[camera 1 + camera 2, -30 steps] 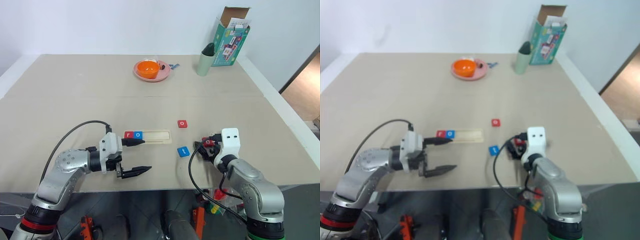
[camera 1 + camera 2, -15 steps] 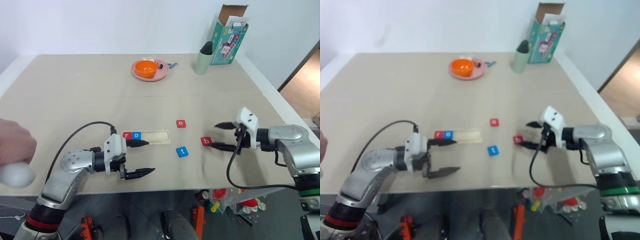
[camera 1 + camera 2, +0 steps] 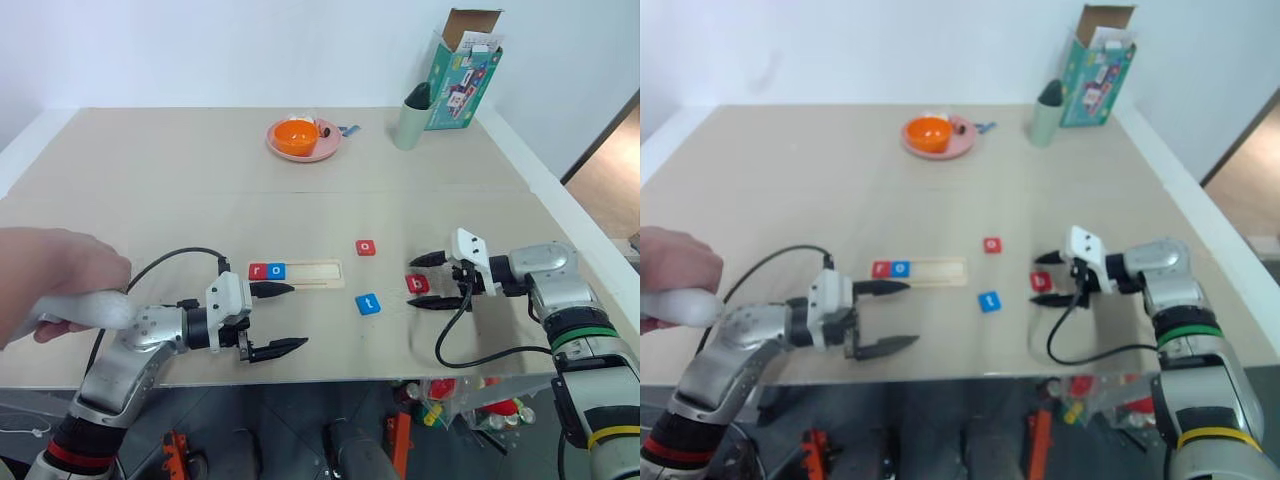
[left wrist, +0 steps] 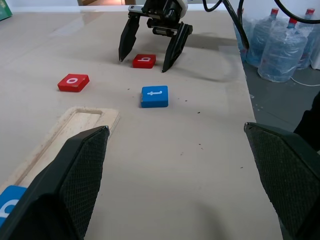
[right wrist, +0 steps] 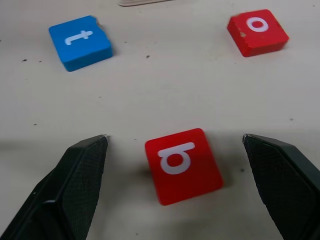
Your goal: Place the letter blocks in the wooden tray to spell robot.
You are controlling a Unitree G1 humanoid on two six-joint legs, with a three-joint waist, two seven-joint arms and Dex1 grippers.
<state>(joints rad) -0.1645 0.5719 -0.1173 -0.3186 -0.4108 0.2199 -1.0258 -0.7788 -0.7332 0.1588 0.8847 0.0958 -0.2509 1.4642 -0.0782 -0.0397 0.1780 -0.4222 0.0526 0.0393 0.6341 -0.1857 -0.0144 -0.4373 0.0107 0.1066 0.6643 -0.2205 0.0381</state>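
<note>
On table (image 3: 150, 180): wooden tray (image 3: 296, 272) holding red r (image 3: 258, 270), blue o (image 3: 276, 270); loose red o (image 3: 366, 247), blue t (image 3: 368, 304); red b (image 3: 417, 284) between right gripper's (image 3: 437, 280) spread fingers; left gripper (image 3: 280, 320) agape beside tray; person's hand (image 3: 55, 285) at left edge; pink plate (image 3: 304, 150), orange bowl (image 3: 295, 135) far back.

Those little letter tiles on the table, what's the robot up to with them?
It is spelling a word in the wooden tray. A red r and a blue o already sit at the tray's left end. The right gripper is open, with one finger on each side of the red b, which lies on the table, not gripped. A red o and a blue t lie loose nearby. The left gripper is open beside the tray, holding nothing. A person's hand is at the left edge.
</note>
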